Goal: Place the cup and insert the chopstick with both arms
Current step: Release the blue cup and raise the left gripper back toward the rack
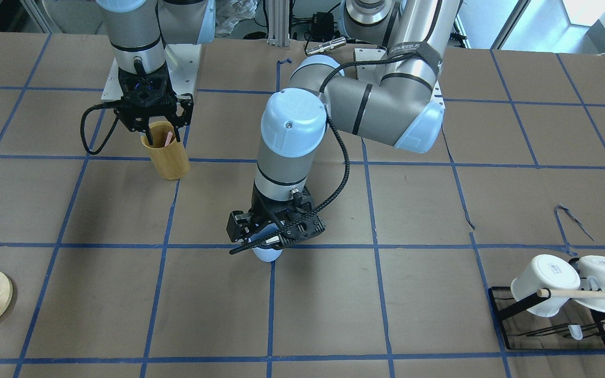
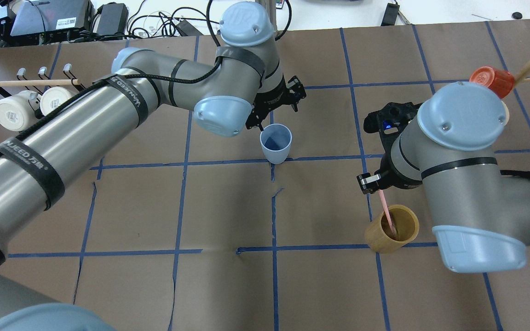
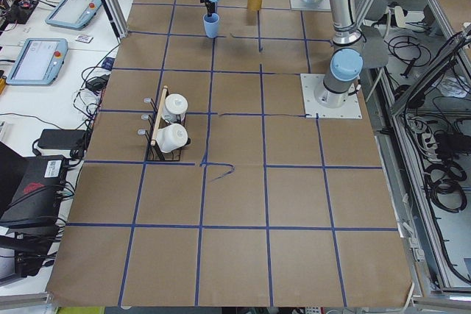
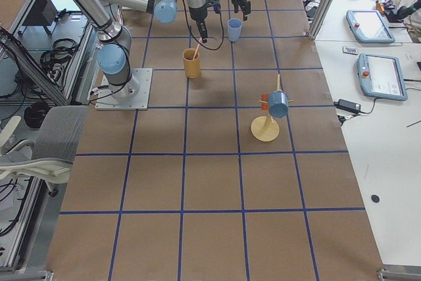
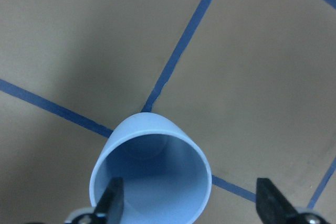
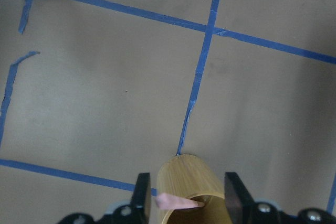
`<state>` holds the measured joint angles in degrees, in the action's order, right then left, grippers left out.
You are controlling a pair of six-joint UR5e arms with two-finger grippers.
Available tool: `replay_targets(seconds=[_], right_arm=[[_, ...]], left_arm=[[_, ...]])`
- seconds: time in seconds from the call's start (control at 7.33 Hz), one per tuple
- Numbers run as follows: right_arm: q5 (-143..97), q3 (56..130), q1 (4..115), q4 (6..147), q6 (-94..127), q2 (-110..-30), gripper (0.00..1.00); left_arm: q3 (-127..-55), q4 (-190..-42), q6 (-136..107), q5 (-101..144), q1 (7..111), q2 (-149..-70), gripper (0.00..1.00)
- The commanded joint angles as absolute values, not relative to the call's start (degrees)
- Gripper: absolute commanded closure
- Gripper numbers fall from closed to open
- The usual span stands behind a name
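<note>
The silver, blue-jointed left arm (image 2: pixel 108 105) is stretched far forward and across toward the middle, with its wrist bent downward. The black two-finger left tool (image 5: pixel 189 190) is pointed straight down, the jaws spread wide. The matching right arm (image 2: pixel 458 151) is folded closer to its base, the wrist held vertical. The black right tool (image 6: pixel 186 182) is likewise aimed down, its fingers (image 6: pixel 140 192) parted.
</note>
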<state>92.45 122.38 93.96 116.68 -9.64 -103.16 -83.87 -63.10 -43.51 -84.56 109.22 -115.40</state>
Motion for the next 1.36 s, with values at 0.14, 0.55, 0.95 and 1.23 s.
replay_targets(seconds=[0.14, 0.55, 0.95, 1.23], right_arm=[[92.0, 120.9, 94.0, 114.3, -9.6, -102.7, 0.48], [91.8, 120.8, 94.0, 114.3, -9.6, -102.2, 0.50], [91.8, 120.8, 94.1, 114.3, -9.7, -102.2, 0.66], [91.8, 120.7, 94.1, 114.3, -9.7, -102.1, 0.76]], left_arm=[[-78.5, -83.0, -15.9, -88.0, 98.7, -105.7, 0.00], [-90.5, -84.1, 1.8, -88.5, 93.5, -94.0, 0.00], [-93.7, -82.8, 2.8, -88.2, 89.0, -90.1, 0.00], [-91.7, -85.9, 2.8, -88.5, 88.7, -89.7, 0.00]])
